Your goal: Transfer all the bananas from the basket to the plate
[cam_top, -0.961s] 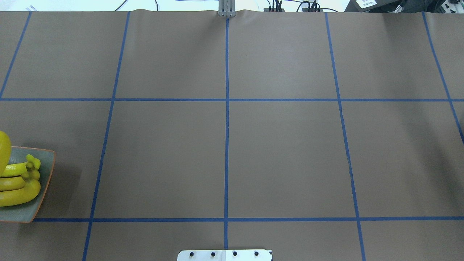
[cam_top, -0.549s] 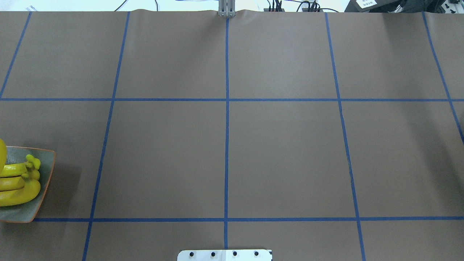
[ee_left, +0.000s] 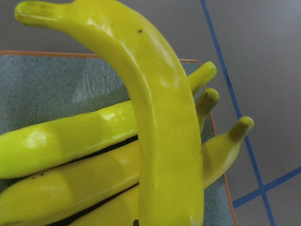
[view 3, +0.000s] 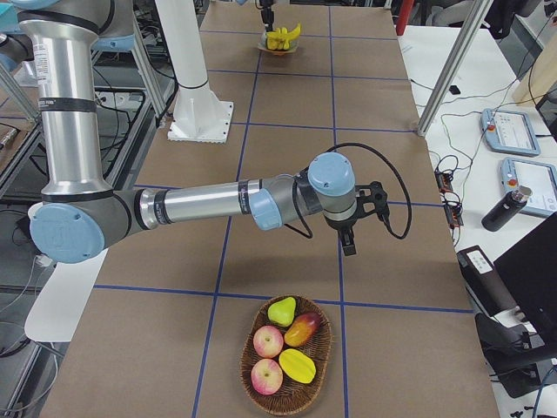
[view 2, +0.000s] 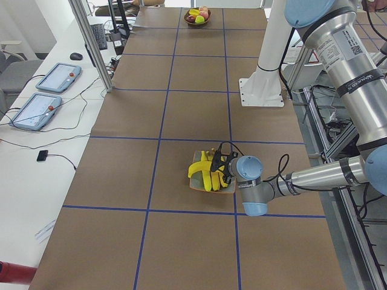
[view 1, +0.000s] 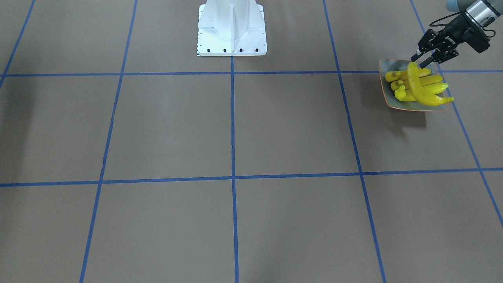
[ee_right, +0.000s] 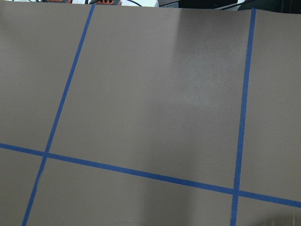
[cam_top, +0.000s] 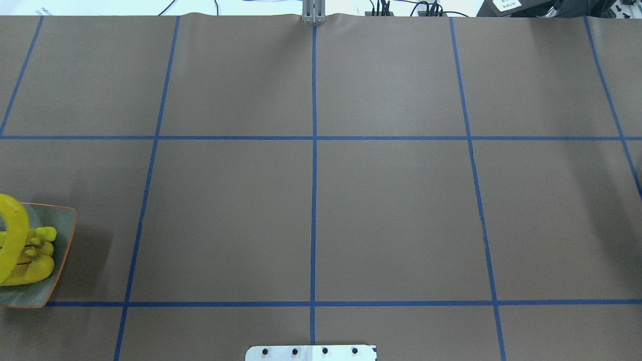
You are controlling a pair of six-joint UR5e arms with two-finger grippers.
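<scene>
Brown table (view 1: 275, 129) | bananas (view 1: 432, 81) piled on plate (cam_top: 62, 240) | left tool (view 1: 419, 59) at top banana (view 1: 422, 92), grip unclear | right tool (view 3: 350, 248): open, empty above table

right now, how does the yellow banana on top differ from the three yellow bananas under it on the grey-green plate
Pose: the top yellow curved banana lies crosswise, while the three yellow bananas lie side by side, roughly parallel.
Support: the top banana rests on the three; the three lie directly on the squarish grey-green plate.
Stems: the top one's stem points a different way from theirs.
Shared: all are glossy, bright yellow and curved.
</scene>
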